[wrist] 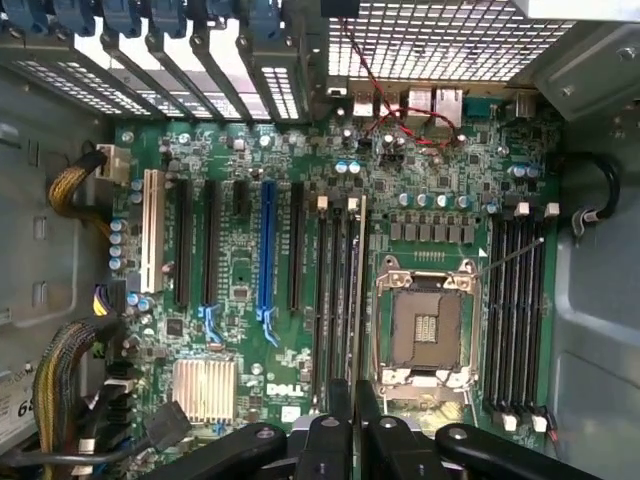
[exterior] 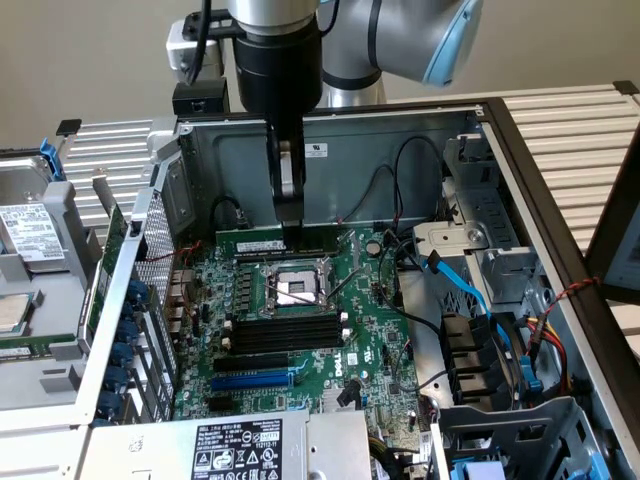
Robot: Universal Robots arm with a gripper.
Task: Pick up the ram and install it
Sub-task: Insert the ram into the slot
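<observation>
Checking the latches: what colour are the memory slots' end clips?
White. The clips show best in the wrist view.

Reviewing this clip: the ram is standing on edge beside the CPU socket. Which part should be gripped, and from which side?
Grip the ram at the middle of its long upper edge, pinching across its two flat faces and coming straight down from above. It is thin and stands on edge, so the top edge is the free part, and a mid-length hold should keep it level. The gripper is shut on it that way.
</observation>
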